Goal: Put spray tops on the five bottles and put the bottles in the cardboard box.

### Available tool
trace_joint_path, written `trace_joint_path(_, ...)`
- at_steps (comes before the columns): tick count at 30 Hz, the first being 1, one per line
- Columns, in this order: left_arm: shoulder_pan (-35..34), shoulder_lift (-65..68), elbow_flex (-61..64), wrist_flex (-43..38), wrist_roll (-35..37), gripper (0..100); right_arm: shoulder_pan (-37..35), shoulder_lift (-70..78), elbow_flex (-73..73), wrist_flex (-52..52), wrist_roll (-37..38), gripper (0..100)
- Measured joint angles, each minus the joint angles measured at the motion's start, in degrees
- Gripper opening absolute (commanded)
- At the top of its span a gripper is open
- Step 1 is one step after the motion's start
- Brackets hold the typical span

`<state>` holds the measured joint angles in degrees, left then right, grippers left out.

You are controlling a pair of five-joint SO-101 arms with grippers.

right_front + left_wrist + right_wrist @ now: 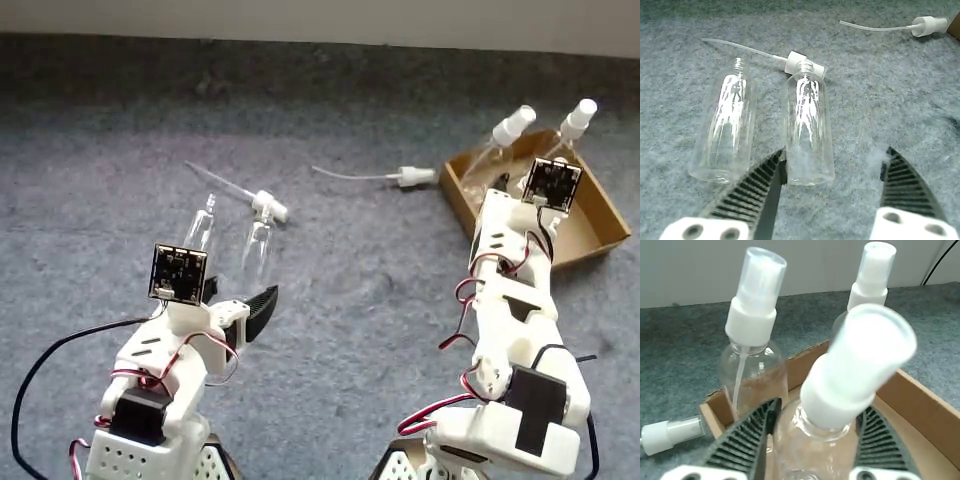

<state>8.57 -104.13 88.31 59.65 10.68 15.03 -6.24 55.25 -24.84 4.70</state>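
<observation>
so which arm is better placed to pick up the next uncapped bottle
Left. The left gripper is open right at an uncapped bottle lying on the table. The right gripper is at the cardboard box, closed around a capped bottle.

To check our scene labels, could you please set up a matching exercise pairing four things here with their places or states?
Things:
1. left gripper
2. cardboard box
3. spray top beside the box
4. capped bottle closest to the right wrist camera

States:
A. lying loose on the carpet
B. held in the right gripper
C. open, by two uncapped bottles
D. holding two more upright bottles

Pairs: 1-C; 2-D; 3-A; 4-B
</observation>
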Motion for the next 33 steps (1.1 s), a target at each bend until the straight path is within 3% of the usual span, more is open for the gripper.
trace_joint_path(5, 0.0, 0.0, 0.0, 0.0, 0.0, 27, 0.0, 0.0, 0.0, 0.0, 0.0, 25.4)
trace_joint_path(19, 0.0, 0.0, 0.4, 0.0, 0.0, 27, -0.1, -0.1, 0.1, 0.0, 2.7, 26.0)
trace_joint_path(24, 0.0, 0.0, 0.4, 0.0, 0.0, 27, -0.8, -6.7, 5.1, 0.0, 3.8, 26.0)
trace_joint_path(33, 0.0, 0.0, 0.4, 0.0, 0.0, 27, -1.9, -21.3, 8.7, 16.6, 3.9, 26.0)
